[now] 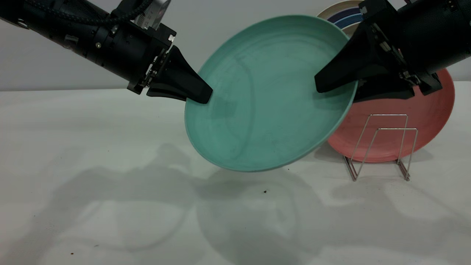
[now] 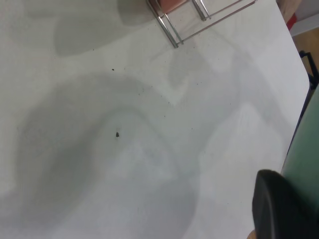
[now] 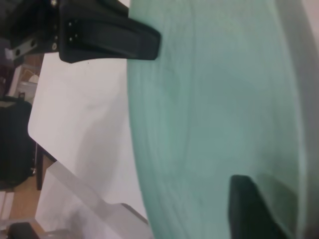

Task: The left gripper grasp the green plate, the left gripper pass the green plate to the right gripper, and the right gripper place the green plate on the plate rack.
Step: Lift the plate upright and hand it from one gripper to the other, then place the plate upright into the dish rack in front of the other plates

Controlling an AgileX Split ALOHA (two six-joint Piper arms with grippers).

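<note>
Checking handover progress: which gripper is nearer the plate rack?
Right. The right gripper is closing on the green plate's rim just above the plate rack; the left gripper grips the far rim, across the plate.

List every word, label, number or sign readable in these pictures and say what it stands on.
None can be read.
The green plate, the pink plate and the plate rack carry no writing.
A pale patch on the left arm's camera mount is too blurred to read.

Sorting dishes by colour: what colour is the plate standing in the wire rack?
Salmon pink plate in the rack; exterior view shows it best.
</note>
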